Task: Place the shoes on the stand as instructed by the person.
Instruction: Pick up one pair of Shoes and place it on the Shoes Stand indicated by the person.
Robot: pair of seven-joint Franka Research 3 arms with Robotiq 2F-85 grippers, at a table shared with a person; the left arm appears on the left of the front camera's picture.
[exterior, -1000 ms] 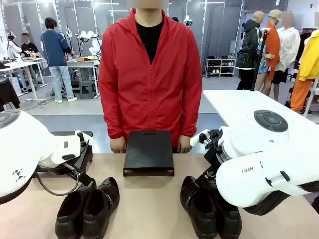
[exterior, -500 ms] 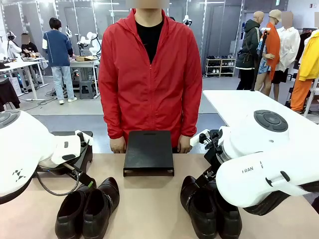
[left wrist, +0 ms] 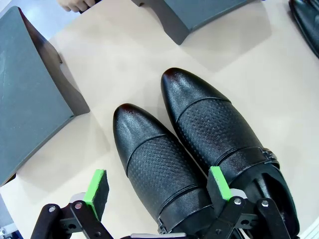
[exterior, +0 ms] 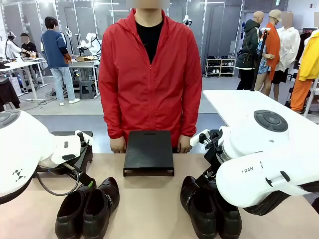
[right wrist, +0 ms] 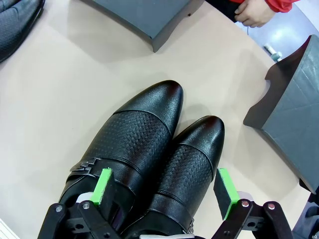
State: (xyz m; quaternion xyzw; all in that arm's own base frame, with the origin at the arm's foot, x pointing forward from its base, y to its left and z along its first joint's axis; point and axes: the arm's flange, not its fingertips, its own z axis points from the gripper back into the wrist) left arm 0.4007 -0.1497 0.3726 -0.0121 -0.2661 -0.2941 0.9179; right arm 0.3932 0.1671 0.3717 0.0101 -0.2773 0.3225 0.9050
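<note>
Spread left jaws are hovering over the left pair of shoes (left wrist: 159,164) and spread right jaws over the right pair (right wrist: 144,144), near the tabletop's (exterior: 149,204) near edge, toes pointing toward the far-edge stand (exterior: 148,149)

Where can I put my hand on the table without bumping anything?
Free: the bare table in front of the middle stand, between the left shoes and right shoes. Crowded: both sides, where the left arm and right arm overhang them.
</note>
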